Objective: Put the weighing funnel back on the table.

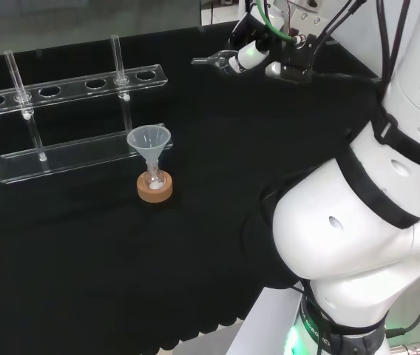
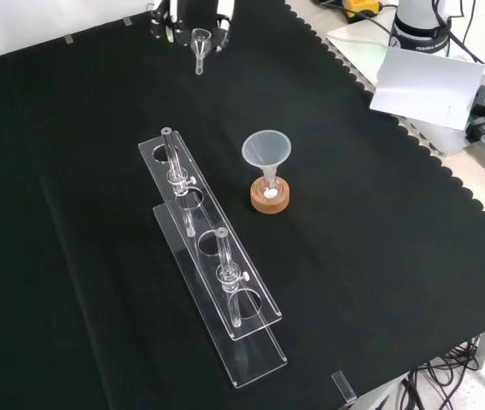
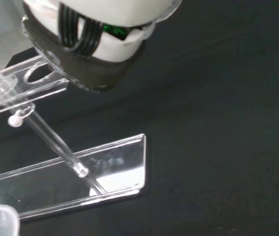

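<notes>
The weighing funnel (image 1: 208, 61) is a small clear scoop with a short stem. It hangs above the cloth at the far side of the bench in the head view, its stem pointing left. My hand (image 1: 251, 53) is curled round it. In the front view the hand (image 2: 167, 19) comes in at the top edge, and the weighing funnel (image 2: 199, 44) sits between its fingers with the stem pointing down. The wrist view has a blurred white and black part of the hand (image 3: 97, 34) close up.
A clear two-tier tube rack (image 1: 77, 155) holds two glass tubes (image 1: 118, 63). In front of it the big funnel (image 1: 149, 140) stands in a small flask on a cork ring (image 1: 154, 191). In the front view the rack (image 2: 213, 273) lies below the hand.
</notes>
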